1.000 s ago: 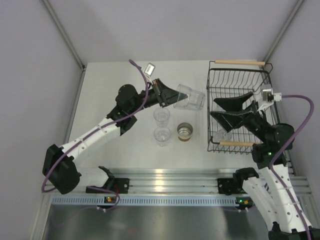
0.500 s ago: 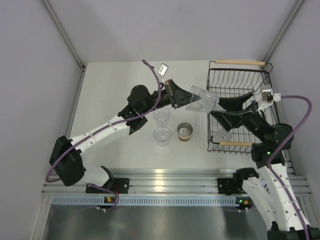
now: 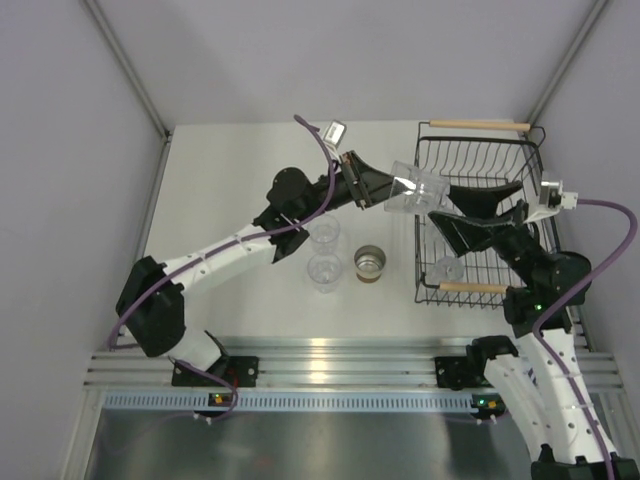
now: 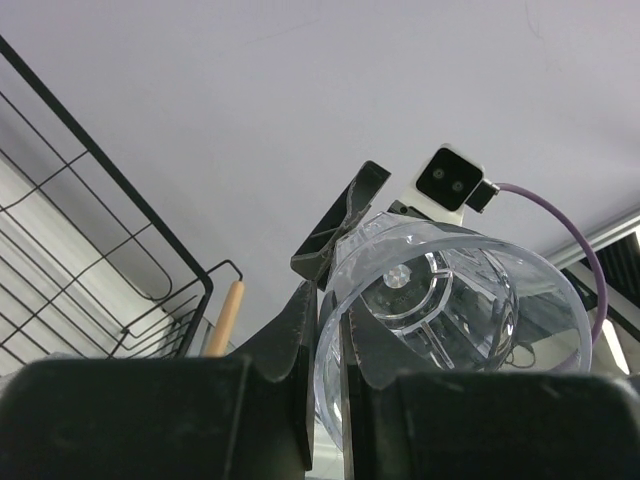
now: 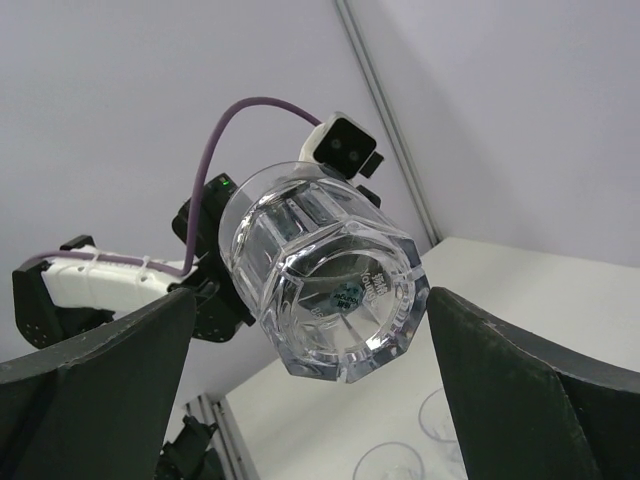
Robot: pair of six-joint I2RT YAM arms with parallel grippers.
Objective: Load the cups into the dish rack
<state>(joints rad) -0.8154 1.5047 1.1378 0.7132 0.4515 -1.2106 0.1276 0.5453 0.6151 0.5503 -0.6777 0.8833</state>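
Observation:
My left gripper (image 3: 388, 190) is shut on the rim of a clear cup (image 3: 417, 193), one finger inside the wall and one outside (image 4: 330, 335). The cup lies sideways in the air over the left edge of the black wire dish rack (image 3: 418, 250). Its base (image 5: 345, 300) points at my right gripper (image 3: 452, 212), which is open above the rack with its fingers (image 5: 110, 370) either side of the base, apart from it. Two clear cups (image 3: 323, 232) (image 3: 324, 271) and a tan cup with a silver inside (image 3: 371, 264) stand on the table. Another clear cup (image 3: 449, 268) lies in the rack.
The rack has a wooden bar handle at the far end (image 3: 478, 125) and at the near end (image 3: 472, 287). Grey walls close in the white table (image 3: 230, 200) on the left, back and right. A metal rail (image 3: 330, 360) runs along the near edge.
My left arm has carried the clear cup to the right, from above the table to the rack's left edge, between the right gripper's open fingers. The right gripper has turned slightly toward it.

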